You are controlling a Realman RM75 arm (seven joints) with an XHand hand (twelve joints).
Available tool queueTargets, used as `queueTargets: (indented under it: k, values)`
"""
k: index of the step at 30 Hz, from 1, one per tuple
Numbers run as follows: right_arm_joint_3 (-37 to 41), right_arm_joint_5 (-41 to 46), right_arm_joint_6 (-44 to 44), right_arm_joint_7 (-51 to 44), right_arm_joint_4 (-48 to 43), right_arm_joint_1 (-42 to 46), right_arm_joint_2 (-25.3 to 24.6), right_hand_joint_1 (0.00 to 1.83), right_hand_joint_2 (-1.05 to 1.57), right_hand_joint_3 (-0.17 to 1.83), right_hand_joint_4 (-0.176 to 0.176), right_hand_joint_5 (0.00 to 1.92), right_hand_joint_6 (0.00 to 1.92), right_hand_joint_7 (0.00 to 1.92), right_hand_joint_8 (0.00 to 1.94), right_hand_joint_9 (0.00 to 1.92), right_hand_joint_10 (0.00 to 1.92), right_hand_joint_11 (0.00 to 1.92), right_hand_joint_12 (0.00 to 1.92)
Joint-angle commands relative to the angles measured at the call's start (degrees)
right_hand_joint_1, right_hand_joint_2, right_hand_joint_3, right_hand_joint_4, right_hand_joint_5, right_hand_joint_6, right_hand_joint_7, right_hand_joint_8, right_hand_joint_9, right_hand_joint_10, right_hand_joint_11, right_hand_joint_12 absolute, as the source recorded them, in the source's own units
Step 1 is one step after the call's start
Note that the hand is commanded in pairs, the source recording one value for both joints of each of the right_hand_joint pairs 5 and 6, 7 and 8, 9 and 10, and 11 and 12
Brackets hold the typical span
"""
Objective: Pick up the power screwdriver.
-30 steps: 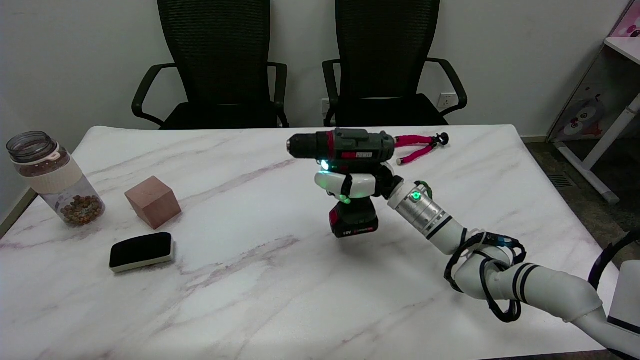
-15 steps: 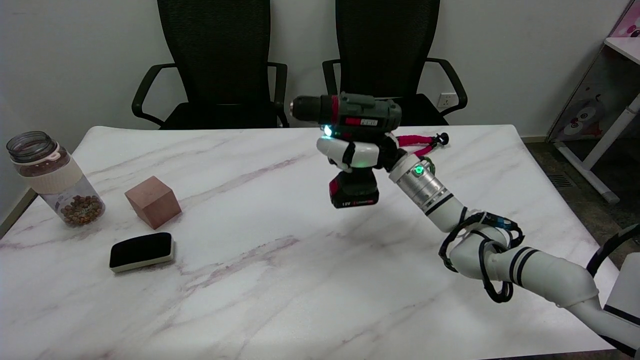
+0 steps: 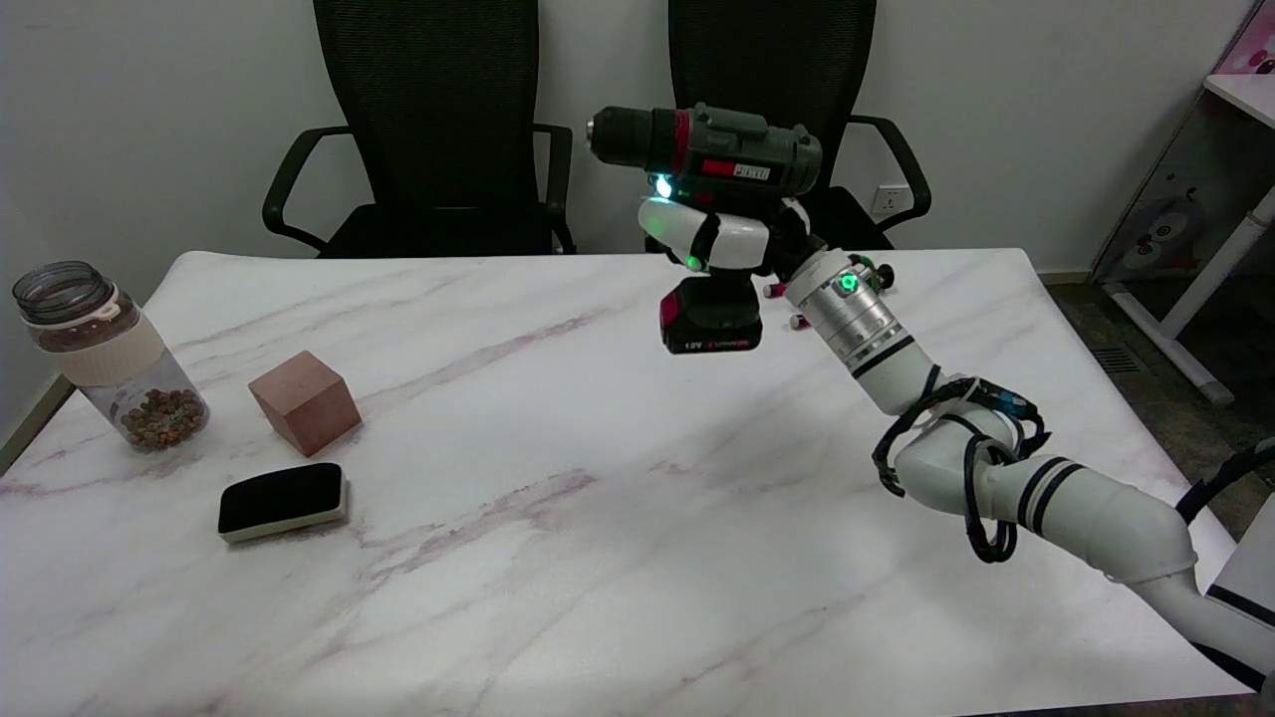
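The power screwdriver [image 3: 732, 159] is dark green and black with a red collar, a lit work light and a red-and-black battery at its foot. It hangs upright well above the marble table [image 3: 558, 518], chuck pointing left. My right hand [image 3: 719, 243] grips its handle, white fingers wrapped around it between the body and the battery. The arm reaches in from the lower right.
On the left stand a jar of nuts [image 3: 105, 354], a wooden cube [image 3: 304, 400] and a black eraser [image 3: 283, 500]. A pink-legged mini tripod [image 3: 877, 274] lies behind my wrist, mostly hidden. Two black chairs [image 3: 438, 129] stand beyond the far edge.
My right hand has lifted the screwdriver steadily upward and slightly right; its battery was close above the table a second ago and is now high above it.
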State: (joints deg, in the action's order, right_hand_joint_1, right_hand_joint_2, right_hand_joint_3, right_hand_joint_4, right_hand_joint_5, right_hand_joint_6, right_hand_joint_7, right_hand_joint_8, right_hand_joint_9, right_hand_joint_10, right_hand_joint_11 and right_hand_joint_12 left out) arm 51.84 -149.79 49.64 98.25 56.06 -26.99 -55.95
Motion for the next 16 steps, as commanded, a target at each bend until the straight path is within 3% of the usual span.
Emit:
queueTargets:
  k: [1,16]
  values:
    - [2.0,0.0,-4.2,-1.7,5.1,-0.8,0.8,0.99,1.57,0.66,0.176,1.84,1.84,1.84,1.84,1.92,1.92,1.92,1.92]
    - [0.5,10.2,-5.7,-8.2,9.0,0.8,0.8,0.99,1.56,0.7,0.176,1.78,1.78,1.78,1.78,1.92,1.92,1.92,1.92]
